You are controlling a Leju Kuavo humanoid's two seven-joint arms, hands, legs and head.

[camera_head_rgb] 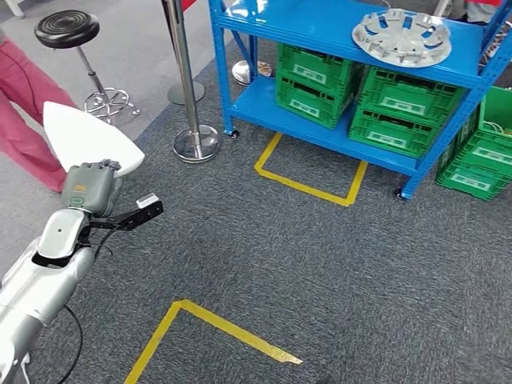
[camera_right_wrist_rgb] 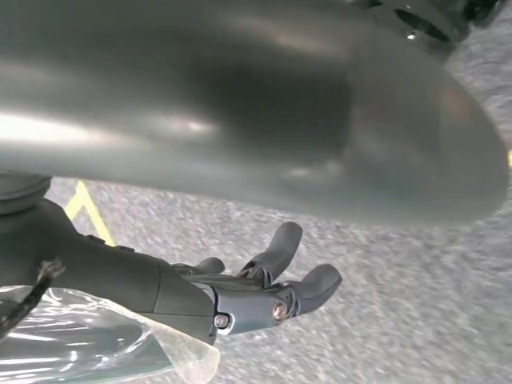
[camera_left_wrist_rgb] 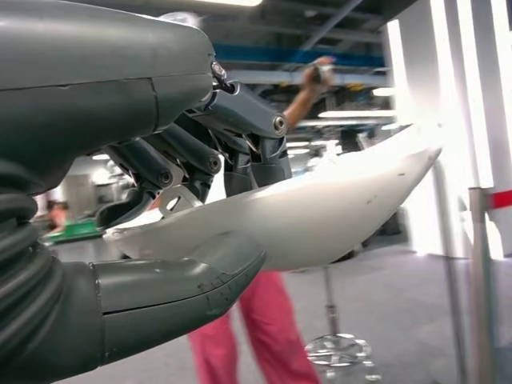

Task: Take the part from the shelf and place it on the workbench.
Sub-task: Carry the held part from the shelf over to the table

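**White part gripped in left hand, away from the shelf**

The left hand [camera_head_rgb: 92, 189] grasps the white part [camera_head_rgb: 90, 138], a smooth curved panel, at one end; in the left wrist view the thumb [camera_left_wrist_rgb: 181, 292] lies under the panel and the darker fingers [camera_left_wrist_rgb: 199, 156] press on its upper face. The part is held above the grey carpet floor [camera_head_rgb: 290, 256], well apart from the blue shelf [camera_head_rgb: 338, 32]. The right hand [camera_right_wrist_rgb: 259, 292] is released, its fingers spread over the carpet and holding nothing. On the shelf's top board lies a silver hubcap [camera_head_rgb: 402, 36]; green crates [camera_head_rgb: 362, 96] stand on its lower board. Yellow tape [camera_head_rgb: 205, 324] marks the floor. A person in pink trousers [camera_head_rgb: 24, 112] stands beside a black stool [camera_head_rgb: 66, 30].
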